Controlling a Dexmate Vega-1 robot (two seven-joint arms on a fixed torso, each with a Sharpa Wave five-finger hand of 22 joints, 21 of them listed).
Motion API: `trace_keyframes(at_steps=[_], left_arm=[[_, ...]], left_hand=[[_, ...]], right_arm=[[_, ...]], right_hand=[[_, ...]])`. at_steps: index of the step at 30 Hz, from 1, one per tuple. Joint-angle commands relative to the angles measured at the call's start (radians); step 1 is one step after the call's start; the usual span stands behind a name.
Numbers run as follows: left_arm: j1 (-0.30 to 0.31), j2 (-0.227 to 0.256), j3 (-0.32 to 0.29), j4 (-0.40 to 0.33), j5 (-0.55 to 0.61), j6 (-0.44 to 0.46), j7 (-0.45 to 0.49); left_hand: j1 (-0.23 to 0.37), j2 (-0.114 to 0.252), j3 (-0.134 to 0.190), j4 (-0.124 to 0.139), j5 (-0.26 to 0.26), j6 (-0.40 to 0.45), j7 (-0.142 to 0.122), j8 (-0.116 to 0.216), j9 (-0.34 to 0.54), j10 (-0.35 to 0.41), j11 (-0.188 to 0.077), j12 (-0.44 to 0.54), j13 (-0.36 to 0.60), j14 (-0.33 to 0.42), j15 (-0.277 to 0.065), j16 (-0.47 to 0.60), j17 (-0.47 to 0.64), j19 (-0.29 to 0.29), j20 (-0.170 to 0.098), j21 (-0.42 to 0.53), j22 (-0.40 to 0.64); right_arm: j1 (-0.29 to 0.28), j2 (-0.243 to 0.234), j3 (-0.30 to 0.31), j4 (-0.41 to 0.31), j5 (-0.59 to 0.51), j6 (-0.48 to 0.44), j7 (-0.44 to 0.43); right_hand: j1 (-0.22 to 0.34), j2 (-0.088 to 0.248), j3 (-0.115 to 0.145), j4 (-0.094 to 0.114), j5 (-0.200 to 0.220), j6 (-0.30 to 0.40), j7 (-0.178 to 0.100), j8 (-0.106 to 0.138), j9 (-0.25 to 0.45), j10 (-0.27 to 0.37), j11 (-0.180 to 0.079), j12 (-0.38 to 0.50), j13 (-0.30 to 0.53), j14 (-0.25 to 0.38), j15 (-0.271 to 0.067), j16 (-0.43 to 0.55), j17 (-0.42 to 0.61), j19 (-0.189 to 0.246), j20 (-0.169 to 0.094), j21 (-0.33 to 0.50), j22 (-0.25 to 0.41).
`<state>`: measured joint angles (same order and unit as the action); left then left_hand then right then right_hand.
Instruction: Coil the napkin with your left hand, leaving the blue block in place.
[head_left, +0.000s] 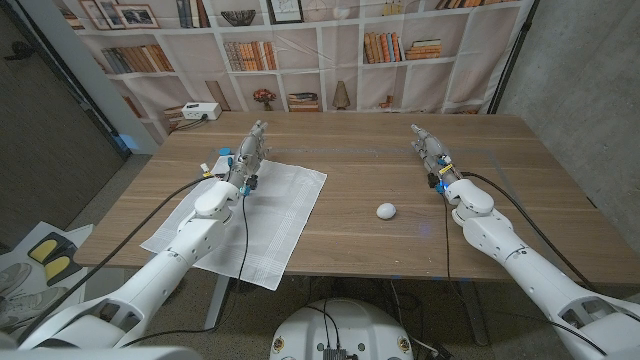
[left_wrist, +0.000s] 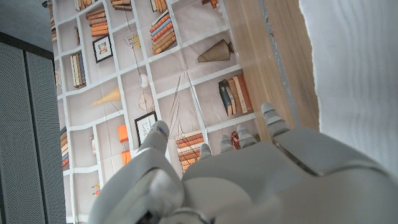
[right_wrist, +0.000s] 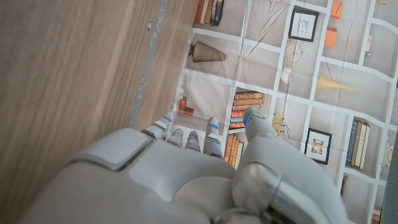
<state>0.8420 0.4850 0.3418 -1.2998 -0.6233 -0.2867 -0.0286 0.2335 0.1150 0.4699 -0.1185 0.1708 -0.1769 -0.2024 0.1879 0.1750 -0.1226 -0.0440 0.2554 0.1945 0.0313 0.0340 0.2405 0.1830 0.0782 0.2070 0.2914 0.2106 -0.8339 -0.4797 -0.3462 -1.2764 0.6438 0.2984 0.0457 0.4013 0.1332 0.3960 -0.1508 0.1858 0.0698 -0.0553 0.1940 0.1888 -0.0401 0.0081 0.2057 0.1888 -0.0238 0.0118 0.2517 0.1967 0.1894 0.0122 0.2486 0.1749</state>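
A white napkin (head_left: 250, 215) lies spread out on the left half of the wooden table (head_left: 380, 160), one corner hanging over the near edge. My left hand (head_left: 250, 148) is at the napkin's far edge, fingers stretched toward the back of the table and holding nothing; its forearm passes over the cloth. In the left wrist view the left hand (left_wrist: 249, 180) reaches past the napkin (left_wrist: 354, 68) beside it. My right hand (head_left: 428, 146) is over bare wood on the right side, fingers extended and empty. A small white round object (head_left: 386, 210) sits between the arms, nearer the right one.
A bookshelf backdrop (head_left: 330, 50) stands behind the table's far edge. A white box (head_left: 200, 110) sits low at the back left. Bare wood stretches across the middle and far right of the table.
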Motion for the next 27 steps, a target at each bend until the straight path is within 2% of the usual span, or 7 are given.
trace_keyframes(at_steps=[1,2,4,7,10,15,27], left_arm=[[0.011,-0.036,-0.052,-0.018,0.119,0.025,0.009],[0.012,-0.037,-0.055,-0.023,0.128,0.032,0.009],[0.016,-0.037,-0.060,-0.038,0.151,0.046,0.018],[0.029,-0.028,-0.064,-0.090,0.196,0.100,0.060],[0.035,-0.014,-0.060,-0.127,0.248,0.138,0.085],[0.035,0.006,-0.041,-0.177,0.347,0.166,0.113],[0.001,0.023,0.015,-0.234,0.539,0.162,0.117]], left_hand=[[0.015,-0.017,0.017,-0.018,0.009,-0.041,-0.015,0.006,0.003,0.027,0.008,0.007,0.014,-0.026,-0.008,-0.042,0.002,-0.035,-0.013,-0.013,0.003],[0.019,-0.018,0.019,-0.021,0.009,-0.042,-0.016,0.003,0.003,0.004,0.008,-0.006,0.013,-0.069,-0.003,-0.058,0.001,-0.054,-0.017,-0.022,0.001],[0.023,-0.020,0.019,-0.024,0.009,-0.039,-0.015,0.002,0.003,-0.023,0.004,-0.020,0.012,-0.100,0.001,-0.065,0.000,-0.074,-0.015,-0.032,-0.001],[0.024,-0.025,0.018,-0.025,0.008,-0.028,-0.014,0.004,0.003,-0.020,0.005,-0.021,0.011,-0.081,0.024,-0.053,0.000,-0.071,0.004,-0.032,-0.001],[0.022,-0.028,0.015,-0.024,0.007,-0.020,-0.014,0.006,0.003,-0.010,0.015,-0.018,0.011,-0.062,0.030,-0.045,0.001,-0.064,0.007,-0.029,-0.001],[0.020,-0.031,0.013,-0.023,0.006,-0.010,-0.011,0.008,0.003,-0.007,0.017,-0.018,0.011,-0.059,0.032,-0.044,0.002,-0.060,0.008,-0.027,0.000],[0.014,-0.039,0.008,-0.021,0.003,0.008,0.000,0.011,0.003,-0.001,0.021,-0.017,0.011,-0.053,0.034,-0.043,0.003,-0.052,0.007,-0.025,0.001]], right_arm=[[0.000,0.037,0.049,0.014,-0.049,-0.015,0.034],[0.000,0.040,0.054,0.014,-0.045,-0.018,0.044],[-0.002,0.048,0.063,0.015,-0.049,-0.019,0.043],[-0.005,0.050,0.072,0.013,-0.054,-0.025,0.053],[-0.009,0.054,0.080,0.013,-0.057,-0.025,0.061],[-0.015,0.058,0.091,0.011,-0.061,-0.026,0.069],[-0.049,0.061,0.115,-0.014,-0.062,-0.017,0.073]], right_hand=[[0.019,-0.004,0.005,0.001,0.005,-0.041,-0.041,0.002,-0.001,0.025,-0.006,-0.005,0.006,-0.011,-0.011,-0.022,0.006,-0.027,0.016,-0.030,0.003],[0.019,-0.006,0.004,0.001,0.005,-0.035,-0.042,0.004,-0.001,0.015,-0.012,-0.009,0.005,-0.029,-0.006,-0.031,0.005,-0.042,0.027,-0.038,0.003],[0.017,-0.006,0.002,0.003,0.005,-0.028,-0.037,0.005,-0.001,0.001,-0.010,-0.014,0.005,-0.034,-0.005,-0.034,0.004,-0.054,0.050,-0.043,0.003],[0.016,-0.006,0.001,0.004,0.004,-0.015,-0.030,0.009,-0.001,0.008,-0.005,-0.011,0.005,-0.028,0.009,-0.032,0.004,-0.054,0.060,-0.044,0.003],[0.015,-0.005,0.000,0.005,0.004,-0.009,-0.028,0.011,-0.001,0.010,-0.004,-0.010,0.005,-0.026,0.017,-0.032,0.004,-0.054,0.063,-0.044,0.004],[0.013,-0.004,-0.002,0.008,0.004,0.001,-0.024,0.013,-0.001,0.026,0.000,-0.004,0.005,-0.020,0.025,-0.030,0.005,-0.054,0.065,-0.044,0.004],[0.009,-0.002,-0.004,0.010,0.004,0.007,-0.024,0.013,-0.001,0.027,0.003,-0.005,0.005,-0.011,0.035,-0.027,0.007,-0.054,0.067,-0.044,0.004]])
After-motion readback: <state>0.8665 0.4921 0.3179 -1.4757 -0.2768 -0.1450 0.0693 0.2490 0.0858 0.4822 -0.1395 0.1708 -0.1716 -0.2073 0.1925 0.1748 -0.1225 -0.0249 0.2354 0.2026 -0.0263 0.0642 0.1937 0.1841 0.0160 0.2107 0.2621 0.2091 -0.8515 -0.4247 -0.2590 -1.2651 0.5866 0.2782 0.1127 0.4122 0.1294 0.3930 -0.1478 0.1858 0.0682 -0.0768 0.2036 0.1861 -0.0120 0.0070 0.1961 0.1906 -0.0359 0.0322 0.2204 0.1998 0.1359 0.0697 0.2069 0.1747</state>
